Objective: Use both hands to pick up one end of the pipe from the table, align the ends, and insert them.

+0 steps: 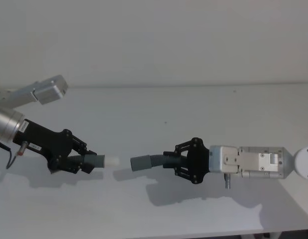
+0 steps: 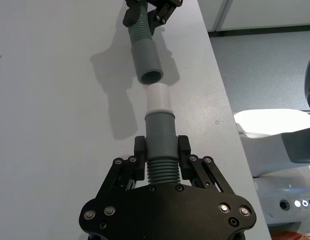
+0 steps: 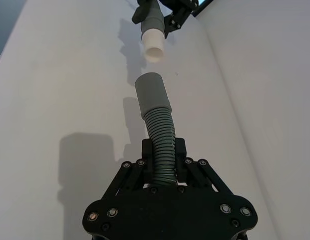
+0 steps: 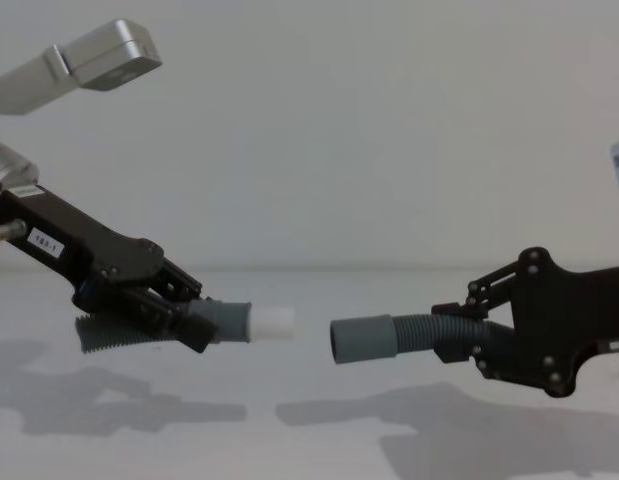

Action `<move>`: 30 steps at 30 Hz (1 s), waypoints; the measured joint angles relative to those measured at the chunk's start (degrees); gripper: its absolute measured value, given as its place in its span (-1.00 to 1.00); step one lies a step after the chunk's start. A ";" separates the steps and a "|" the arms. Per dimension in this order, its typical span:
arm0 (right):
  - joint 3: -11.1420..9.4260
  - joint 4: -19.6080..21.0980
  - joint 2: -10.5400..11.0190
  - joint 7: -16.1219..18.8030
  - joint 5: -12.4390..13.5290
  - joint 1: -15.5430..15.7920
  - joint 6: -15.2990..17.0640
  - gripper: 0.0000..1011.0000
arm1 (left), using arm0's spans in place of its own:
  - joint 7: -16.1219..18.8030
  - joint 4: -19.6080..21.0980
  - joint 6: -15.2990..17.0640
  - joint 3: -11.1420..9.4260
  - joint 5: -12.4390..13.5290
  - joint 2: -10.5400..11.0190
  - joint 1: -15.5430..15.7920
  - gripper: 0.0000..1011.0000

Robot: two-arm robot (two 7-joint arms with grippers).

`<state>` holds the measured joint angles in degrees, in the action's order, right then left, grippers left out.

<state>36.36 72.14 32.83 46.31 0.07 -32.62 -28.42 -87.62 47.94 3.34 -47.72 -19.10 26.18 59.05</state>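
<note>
Here, above the plain white tabletop (image 1: 158, 104) and wall (image 1: 154, 35), each pincer pinches a hose piece: left pincer (image 1: 86, 160), right pincer (image 1: 174, 162).

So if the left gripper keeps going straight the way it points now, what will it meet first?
Probably the open grey cuff of the hose held by the right gripper. The white tip in the left gripper points at it across a small gap and looks nearly in line.
</note>
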 joint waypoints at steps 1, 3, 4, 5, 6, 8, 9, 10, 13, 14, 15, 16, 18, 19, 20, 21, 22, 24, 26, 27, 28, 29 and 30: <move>0.01 0.02 0.01 -0.14 -0.01 0.00 0.10 -0.55 | 0.00 0.00 0.00 0.00 0.00 0.00 0.00 -0.31; 0.06 0.10 0.04 -0.34 -0.03 0.01 0.30 -0.55 | 0.00 0.00 0.00 0.00 0.00 0.00 0.00 -0.31; 0.07 0.11 0.05 -0.41 -0.03 0.02 0.40 -0.55 | 0.00 0.00 0.00 0.00 0.00 0.00 0.00 -0.31; 0.11 0.15 0.06 -0.60 -0.03 0.02 0.55 -0.55 | 0.00 0.00 0.00 0.00 0.00 0.00 0.00 -0.31; 0.12 0.17 0.06 -0.65 -0.04 0.02 0.62 -0.55 | 0.00 0.00 0.00 0.00 0.00 0.00 0.00 -0.31; 0.17 0.24 0.06 -0.82 -0.04 0.02 0.79 -0.55 | 0.00 0.00 0.00 0.00 0.00 0.00 0.00 -0.31; 0.18 0.25 0.06 -0.93 -0.03 0.03 0.89 -0.55 | 0.00 0.00 0.00 0.00 0.00 0.00 0.00 -0.31; 0.22 0.28 0.04 -1.05 -0.03 0.02 1.06 -0.55 | 0.00 0.00 0.00 0.00 0.00 0.00 0.00 -0.31; 0.33 0.33 0.00 -1.26 -0.01 0.02 1.31 -0.55 | 0.00 0.00 0.00 0.00 0.00 0.00 0.00 -0.31; 0.35 0.35 -0.02 -1.33 0.01 0.02 1.39 -0.55 | 0.00 0.00 0.00 0.00 0.00 0.00 0.00 -0.31; 0.39 0.38 -0.04 -1.47 0.06 0.02 1.52 -0.55 | 0.00 0.00 0.00 0.00 0.00 0.00 0.00 -0.31; 0.39 0.38 -0.04 -1.47 0.06 0.02 1.52 -0.55 | 0.00 0.00 0.00 0.00 0.00 0.00 0.00 -0.31; 0.45 0.42 -0.07 -1.58 0.16 0.01 1.66 -0.55 | 0.00 0.00 0.00 0.00 0.00 0.00 0.00 -0.31; 0.47 0.43 -0.08 -1.63 0.19 0.01 1.72 -0.55 | 0.00 0.00 0.00 0.00 0.00 0.00 0.00 -0.31; 0.54 0.45 -0.12 -1.73 0.28 0.00 1.86 -0.55 | 0.00 0.00 0.00 0.00 0.00 0.00 0.00 -0.31; 0.56 0.45 -0.14 -1.79 0.33 0.00 1.93 -0.55 | 0.00 0.00 0.00 0.00 0.00 0.00 0.00 -0.30; 0.60 0.46 -0.17 -1.91 0.41 0.00 2.01 -0.55 | 0.00 0.00 0.00 0.00 0.00 0.00 0.00 -0.31; 0.64 0.47 -0.19 -1.95 0.53 0.00 2.06 -0.55 | 0.00 0.00 0.00 0.00 0.00 0.00 0.00 -0.31; 0.70 0.51 -0.23 -2.03 0.73 0.00 2.18 -0.55 | 0.00 0.00 0.00 0.00 0.00 0.00 0.00 -0.31; 0.72 0.51 -0.24 -2.07 0.80 0.00 2.23 -0.55 | 0.00 0.00 0.00 0.00 0.00 0.00 0.00 -0.31; 0.75 0.53 -0.25 -2.09 0.84 0.00 2.26 -0.55 | 0.00 0.00 0.00 0.00 0.00 0.00 0.00 -0.31; 0.79 0.56 -0.28 -2.15 0.98 0.02 2.38 -0.55 | 0.00 0.00 0.00 0.00 0.00 0.00 0.00 -0.31; 0.82 0.57 -0.29 -2.18 1.05 0.02 2.41 -0.55 | 0.00 0.00 0.00 0.00 0.00 0.00 0.00 -0.31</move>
<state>37.17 72.71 32.54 44.13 1.12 -32.60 -26.01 -87.62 47.94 3.34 -47.72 -19.10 26.18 59.05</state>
